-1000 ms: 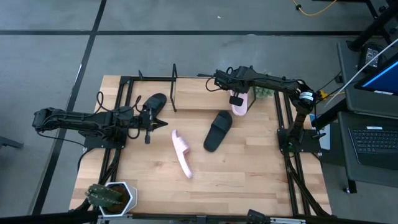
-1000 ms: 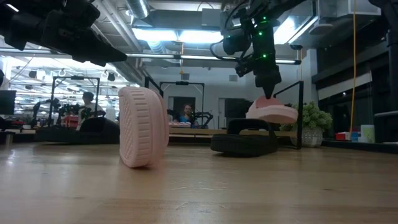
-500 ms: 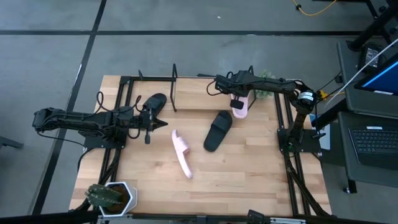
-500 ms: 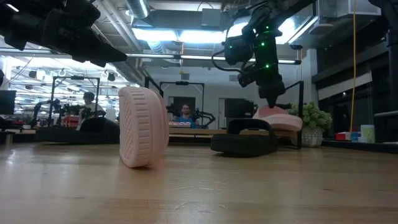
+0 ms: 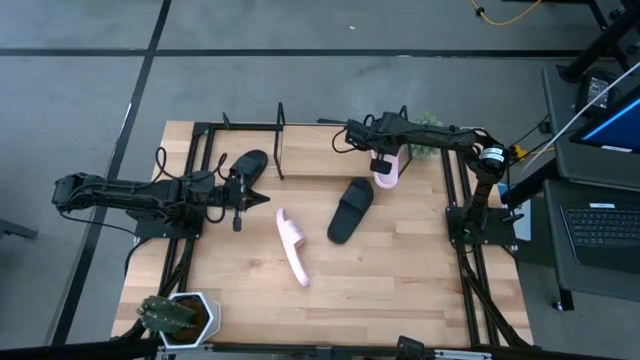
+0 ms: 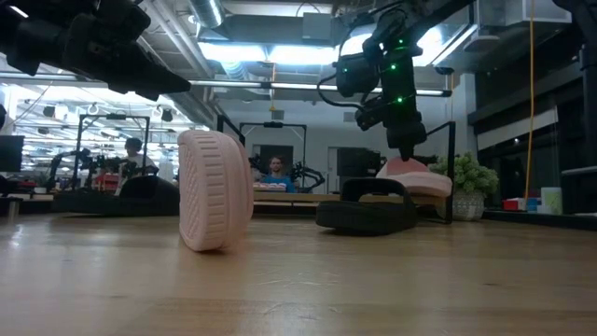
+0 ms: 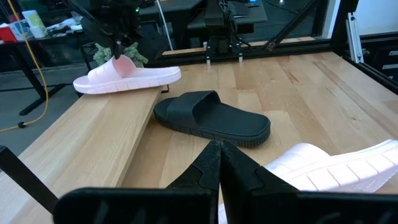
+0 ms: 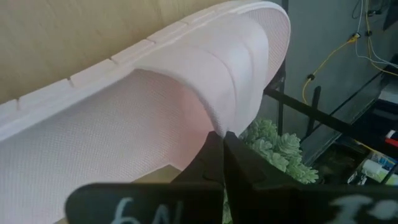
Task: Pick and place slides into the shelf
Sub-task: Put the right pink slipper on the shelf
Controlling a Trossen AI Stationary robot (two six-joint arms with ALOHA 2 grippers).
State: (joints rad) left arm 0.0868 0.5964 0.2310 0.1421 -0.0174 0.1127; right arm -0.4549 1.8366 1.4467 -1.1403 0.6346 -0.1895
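Observation:
A pale pink slide (image 5: 388, 170) lies on the right end of the shelf board (image 5: 320, 165), with my right gripper (image 5: 380, 160) shut on it from above. In the low view this slide (image 6: 415, 177) sits behind a black slide (image 6: 368, 213). That black slide (image 5: 350, 210) lies flat on the table in front of the shelf. A second pink slide (image 5: 292, 247) stands on its edge mid-table. Another black slide (image 5: 248, 167) lies by the shelf's left end frame (image 5: 279, 140). My left gripper (image 5: 262, 200) is shut and waits beside it. My right gripper (image 8: 221, 142) pinches the pink slide's strap at its edge (image 8: 210, 121) between both fingers, coming from above and pointing down. The slide (image 7: 127, 78) lies level with its sole on the shelf board (image 7: 93, 143).
A potted plant (image 5: 178, 315) stands at the table's near left corner, and a leafy plant (image 5: 425, 148) stands just beyond the shelf's right end. Bare board runs left of the placed slide. People and equipment show in the room behind.
My right gripper has come down with the pink slide. The slide hung tilted just above the board a second ago and now lies level on it. The left arm has kept still.

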